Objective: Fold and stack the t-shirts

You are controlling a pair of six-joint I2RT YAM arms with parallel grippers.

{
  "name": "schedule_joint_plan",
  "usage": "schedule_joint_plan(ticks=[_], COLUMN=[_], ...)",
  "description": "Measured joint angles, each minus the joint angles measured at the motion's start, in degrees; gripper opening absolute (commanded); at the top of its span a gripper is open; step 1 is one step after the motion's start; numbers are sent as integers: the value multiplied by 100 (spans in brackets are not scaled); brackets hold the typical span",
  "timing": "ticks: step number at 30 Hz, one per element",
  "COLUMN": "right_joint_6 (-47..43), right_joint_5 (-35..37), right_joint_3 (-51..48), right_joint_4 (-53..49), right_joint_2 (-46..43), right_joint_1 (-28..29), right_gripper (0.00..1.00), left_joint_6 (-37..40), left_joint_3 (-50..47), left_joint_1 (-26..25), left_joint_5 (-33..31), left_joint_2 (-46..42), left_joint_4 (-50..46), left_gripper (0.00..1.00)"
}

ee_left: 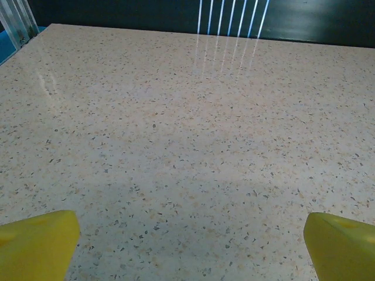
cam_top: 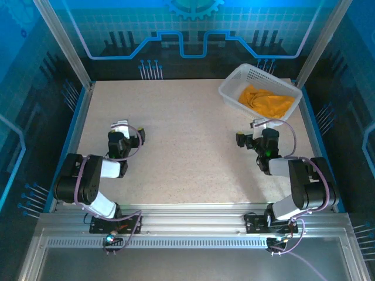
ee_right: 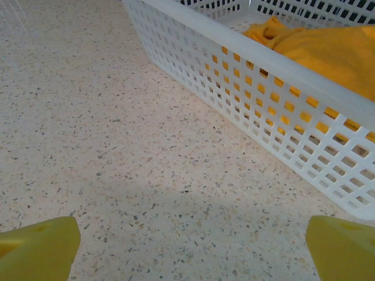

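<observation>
The orange-yellow t-shirt (cam_top: 267, 100) lies crumpled inside the white mesh basket (cam_top: 234, 82) at the table's far right; the right wrist view has the t-shirt (ee_right: 334, 50) behind the basket wall (ee_right: 252, 88). My right gripper (cam_top: 253, 132) hovers just in front of the basket, open, its yellow fingertips (ee_right: 38, 249) wide apart over bare table. On the left side my left gripper (cam_top: 128, 130) is open too, fingertips (ee_left: 35, 246) spread above the speckled tabletop with nothing between them.
The speckled table (cam_top: 181, 140) stretches between the two arms. Blue rails edge its left and right sides, and metal frame posts (cam_top: 64, 44) rise at the back corners.
</observation>
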Motion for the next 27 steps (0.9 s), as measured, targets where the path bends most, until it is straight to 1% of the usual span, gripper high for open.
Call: schedule_joint_plan(ticks=[18,20,21,23,25,27], right_joint_6=[-20,-66,-79,-74,66,546], right_joint_5=[55,337,555,940,1231,1139], right_joint_3=[17,188,385,949,1764,3067], right_joint_4=[-90,-675,-1126,-1956,-2741,-3665], right_joint_2=[-35,-260,-444,-857,-1239,-1408], right_joint_1=[20,170,326,699,1034,1069], right_gripper=[100,100,100,100,100,100], left_joint_6=[-2,4,46,201,337,160], left_joint_3=[-20,-127,-177,-203,-116,444], left_joint_1=[-7,-111,-245,-664,-1073,-1261], left_joint_5=[-33,-306,-522,-953,-1309,-1648], left_joint_2=[-15,-247,-496,-1141,-1764,-2138], left_joint_4=[13,-74,-232,-463,-490,-977], left_gripper=[99,99,99,99,99,99])
